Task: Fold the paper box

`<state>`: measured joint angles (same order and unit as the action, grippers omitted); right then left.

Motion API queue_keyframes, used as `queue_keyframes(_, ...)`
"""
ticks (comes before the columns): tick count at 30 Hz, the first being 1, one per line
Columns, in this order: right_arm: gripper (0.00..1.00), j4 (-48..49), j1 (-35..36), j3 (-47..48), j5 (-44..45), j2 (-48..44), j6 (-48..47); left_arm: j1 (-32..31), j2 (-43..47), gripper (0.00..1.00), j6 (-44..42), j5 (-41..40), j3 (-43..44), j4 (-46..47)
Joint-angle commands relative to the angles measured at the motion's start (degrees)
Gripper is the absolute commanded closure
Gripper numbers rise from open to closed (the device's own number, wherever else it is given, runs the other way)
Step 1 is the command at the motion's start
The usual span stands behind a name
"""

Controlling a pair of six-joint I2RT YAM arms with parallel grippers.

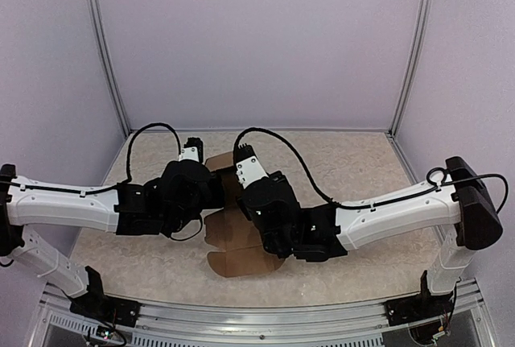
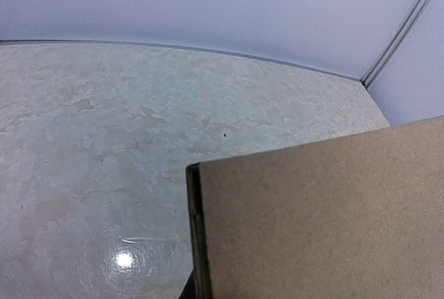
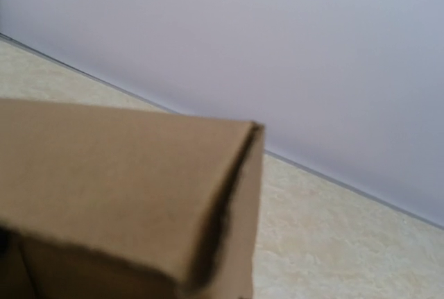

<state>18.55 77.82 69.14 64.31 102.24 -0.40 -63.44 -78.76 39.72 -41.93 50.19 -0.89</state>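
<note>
— Overhead?
— The paper box [image 1: 241,257], part-folded, held up above the table [image 1: 362,166], between left gripper [image 1: 195,190] and right gripper [image 1: 269,210].
— Wrist views?
— Left: flat panel only, grip cannot be told. Right: folded corner, jaws closed tight.

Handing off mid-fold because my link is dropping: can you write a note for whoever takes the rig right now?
Left gripper: at the paper box, fingers hidden, open or shut unclear.
Right gripper: shut, at the box; whether it pinches cardboard is not visible.
Box: held up above mid-table, between both wrists.
Done: partly folded; one creased corner stands up in the right wrist view.
Left: near and far flaps lie spread out; fold them in and close.
</note>
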Motion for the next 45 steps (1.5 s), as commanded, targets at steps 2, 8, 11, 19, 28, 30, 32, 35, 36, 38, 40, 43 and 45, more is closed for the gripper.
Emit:
queue_keyframes(2,1.00,2.69,2.93,1.40,-5.03,0.75,-1.64,-0.76,-0.16,0.82,-0.75,3.26,1.79,1.06)
queue_keyframes(8,1.00,3.01,2.90,0.88,-4.46,0.39,-2.73,-0.81,1.12,0.67,-0.87,3.23,0.93,1.06)
queue_keyframes(11,1.00,3.16,2.72,1.01,-3.94,0.87,-3.33,-0.81,1.78,0.59,-1.06,3.74,0.36,1.21)
queue_keyframes(19,1.00,2.65,-0.38,0.73,-6.45,1.28,-3.51,-0.92,4.94,0.35,-2.16,6.75,-2.75,1.28)
queue_keyframes(28,1.00,0.87,-6.32,-3.14,-14.46,-1.91,-0.44,-0.68,11.59,0.18,-4.71,10.48,-9.14,1.38)
queue_keyframes(30,1.00,1.49,-7.48,-4.70,-16.34,-2.77,0.14,-0.74,13.89,0.17,-5.97,11.66,-10.25,1.07)
queue_keyframes(32,1.00,1.90,-8.79,-6.32,-18.48,-3.47,0.16,-0.66,16.13,0.16,-7.22,12.21,-11.92,1.06)
queue_keyframes(35,1.00,4.77,-11.00,-10.18,-23.02,-4.65,0.27,-0.37,20.18,0.13,-9.99,12.50,-14.11,-0.21)
queue_keyframes(36,1.00,6.29,-11.90,-12.01,-25.35,-5.20,0.31,-0.12,21.01,0.13,-10.85,12.73,-14.49,-1.10)
queue_keyframes(38,1.00,8.75,-13.99,-15.10,-31.42,-6.27,2.61,0.65,23.18,0.12,-12.76,13.83,-15.01,-1.86)
queue_keyframes(40,1.00,11.49,-16.01,-18.10,-37.92,-6.88,3.05,1.66,24.29,0.05,-14.53,15.42,-15.04,-2.18)
queue_keyframes(43,1.00,17.29,-17.54,-22.01,-44.77,-6.61,1.11,3.37,25.09,0.01,-16.50,17.41,-14.63,-2.00)
queue_keyframes(45,1.00,19.41,-18.42,-23.39,-49.35,-6.12,1.03,4.82,25.15,0.01,-17.33,19.19,-14.31,-1.31)
